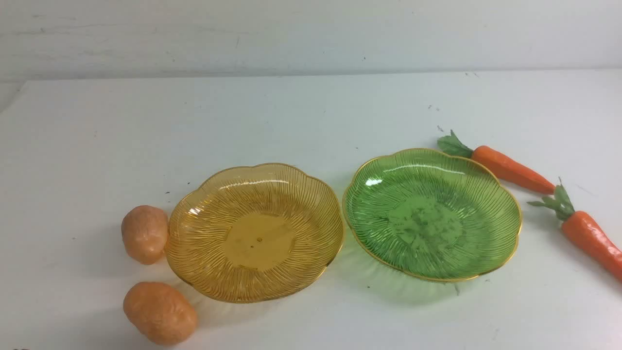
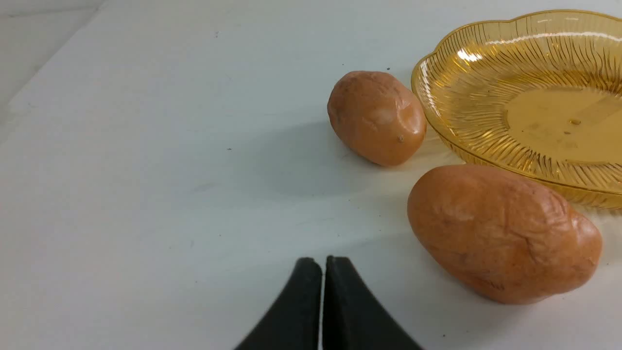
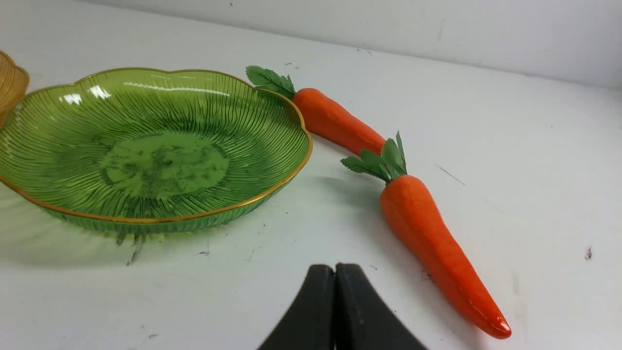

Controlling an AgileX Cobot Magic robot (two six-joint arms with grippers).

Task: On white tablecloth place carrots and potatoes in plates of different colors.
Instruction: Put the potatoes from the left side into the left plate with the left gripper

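Potatoes (image 1: pixel 145 234) lie beside the amber plate (image 1: pixel 255 233), carrots (image 1: pixel 512 169) beside the green plate (image 1: pixel 431 215); left end effector (image 2: pixel 323 272) and right end effector (image 3: pixel 335 282) are closed, empty.

Potatoes (image 1: pixel 144 234) left of plates (image 1: pixel 206 238), carrots (image 1: pixel 511 169) right.

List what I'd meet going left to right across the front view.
Far potato and near potato together, no clear order between them → amber plate → green plate → far carrot → near carrot.
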